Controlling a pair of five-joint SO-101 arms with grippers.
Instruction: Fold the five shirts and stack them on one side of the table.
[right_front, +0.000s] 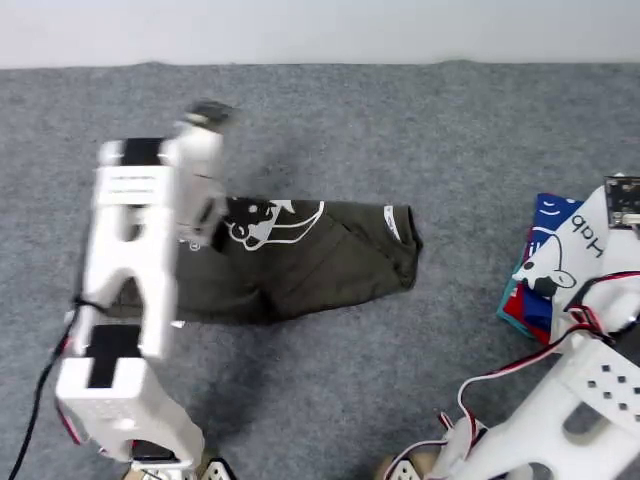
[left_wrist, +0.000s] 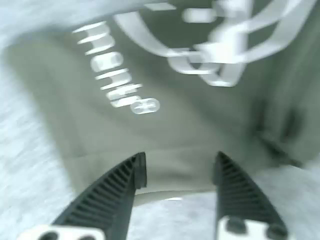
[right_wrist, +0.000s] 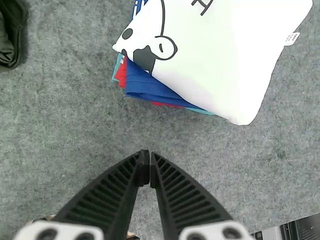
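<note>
A dark olive shirt (right_front: 300, 255) with a white print lies partly folded in the middle of the grey table. My left arm hangs over its left end, and the left gripper (left_wrist: 177, 172) is open just above the olive shirt (left_wrist: 200, 115), nothing between its fingers. At the right edge stands a stack of folded shirts (right_front: 555, 265) with a white printed one on top and blue, red and teal ones beneath. My right gripper (right_wrist: 149, 167) is shut and empty above bare carpet, a short way from the stack (right_wrist: 210, 55).
Grey carpet (right_front: 400, 130) covers the whole table. Red and white cables (right_front: 520, 365) run along the right arm near the front edge. A black cable (right_front: 35, 400) trails from the left arm's forearm.
</note>
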